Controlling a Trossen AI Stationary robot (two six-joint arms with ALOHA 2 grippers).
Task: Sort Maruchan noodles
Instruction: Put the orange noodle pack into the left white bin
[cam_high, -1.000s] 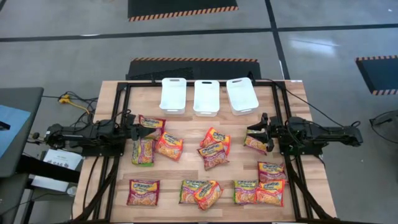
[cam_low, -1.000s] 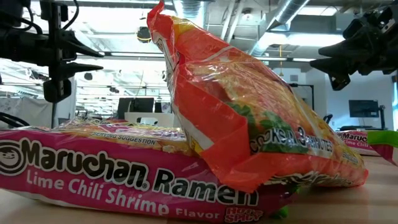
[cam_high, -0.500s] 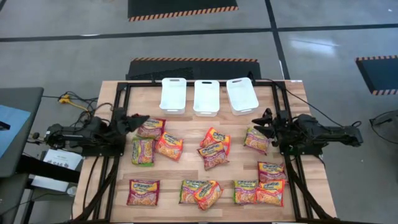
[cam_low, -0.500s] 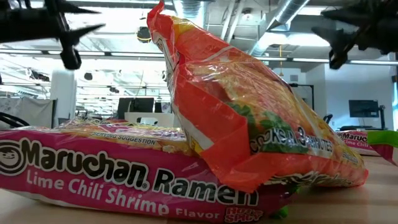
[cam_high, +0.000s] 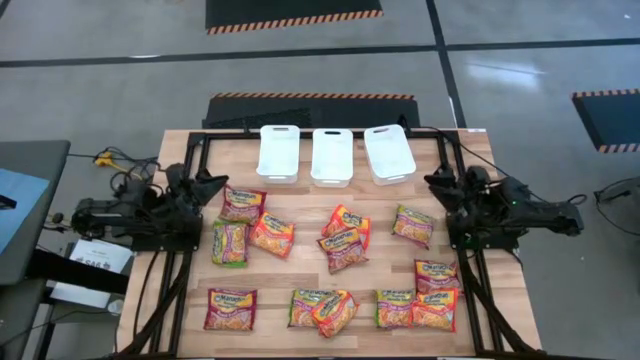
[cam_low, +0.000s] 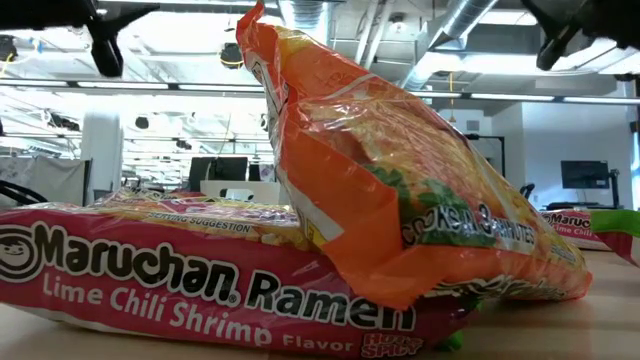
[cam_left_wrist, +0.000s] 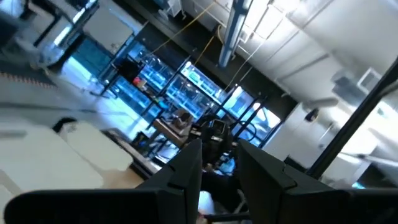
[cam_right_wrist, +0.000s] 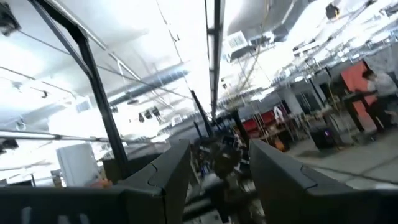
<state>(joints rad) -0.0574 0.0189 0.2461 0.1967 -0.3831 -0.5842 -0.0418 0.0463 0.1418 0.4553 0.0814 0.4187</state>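
The Maruchan noodles (cam_high: 342, 250) lie scattered over the wooden worktop (cam_high: 300, 210), loose or overlapping in pairs, from the centre down to six o'clock. Three white bins (cam_high: 334, 155) stand in a row at twelve o'clock. The left gripper (cam_high: 207, 184) hangs at nine o'clock, the right gripper (cam_high: 437, 186) at three; both jaws are parted and hold nothing. The black frame rails (cam_high: 190, 200) border the packets on each side.
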